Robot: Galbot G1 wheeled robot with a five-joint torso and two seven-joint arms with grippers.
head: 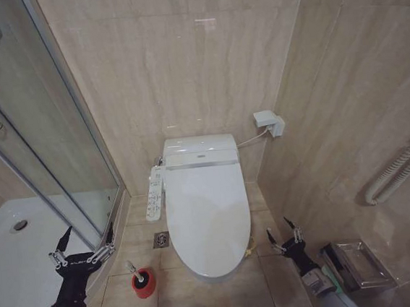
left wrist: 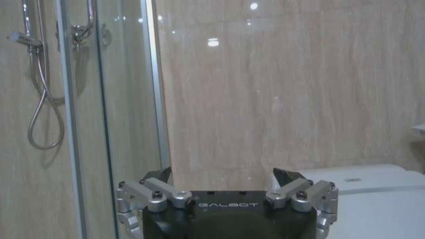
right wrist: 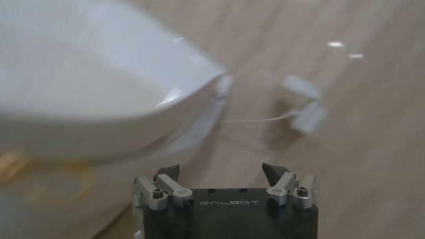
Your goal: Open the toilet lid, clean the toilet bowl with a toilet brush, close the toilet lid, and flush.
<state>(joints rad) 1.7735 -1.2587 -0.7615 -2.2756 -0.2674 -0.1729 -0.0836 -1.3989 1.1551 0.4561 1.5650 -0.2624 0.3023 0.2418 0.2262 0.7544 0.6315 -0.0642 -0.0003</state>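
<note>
the toilet lid [head: 207,215] is down and covers the toilet bowl [head: 202,270] completely, so the first step, opening it, is not yet done. the toilet brush [head: 133,271] stands in its red cup holder [head: 144,284] on the floor, just beside the bowl on the robot's left, with the white handle leaning out; probably it is kept there so the left arm can reach it.

the left gripper [head: 83,241] hovers in front of the shower glass [head: 37,140], above the edge of the shower tray [head: 11,252], with its fingers spread wide and nothing between them. the right gripper [head: 281,232] hangs low, near the front right side of the bowl, also with fingers apart and empty. it seems to be the one better placed to lift the lid from its edge.

on both gripper bodies the word "galbot" can be read in the wrist views. the button panel [head: 154,193] beside the bowl has markings, but they are too small to read.
</note>
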